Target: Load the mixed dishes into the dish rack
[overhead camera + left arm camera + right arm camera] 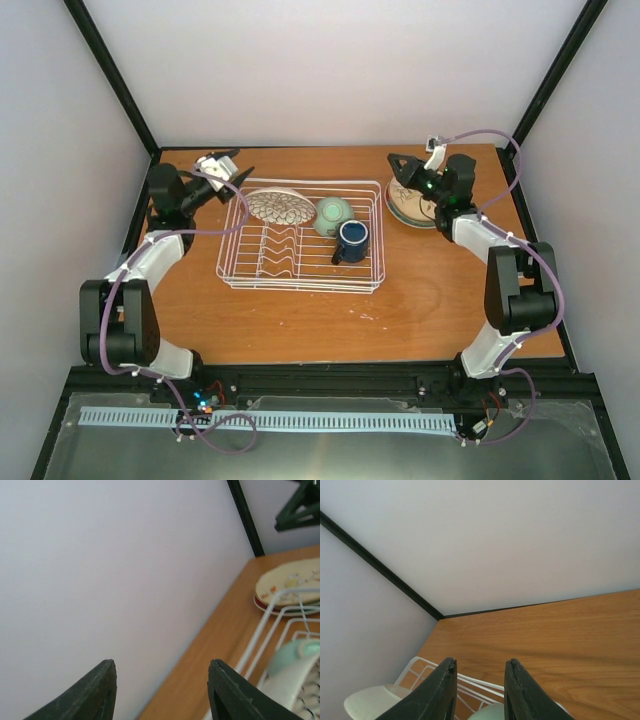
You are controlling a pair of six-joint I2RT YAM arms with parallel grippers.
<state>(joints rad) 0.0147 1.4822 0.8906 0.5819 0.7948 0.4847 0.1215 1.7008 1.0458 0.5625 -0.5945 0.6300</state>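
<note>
The white wire dish rack [300, 262] sits mid-table. In it, the brown petal-patterned plate [280, 207] leans at the far left, the pale-green cup [332, 215] is beside it, and the dark blue mug [351, 241] stands at the right. The cream leaf-motif plate [410, 205] tops a stack right of the rack; a darker rim shows under it. My left gripper [238, 183] is open and empty at the rack's far left corner. My right gripper [397, 170] is open and empty above the stack's far edge. The left wrist view shows the cream plate [290, 582] and the cup [295, 655].
White walls and black frame posts [120, 85] close in the back and sides. The rack's wavy dividers [280, 250] stand without plates in the near half. The right wrist view shows rack wires [470, 680] and the plate's pale back [370, 702].
</note>
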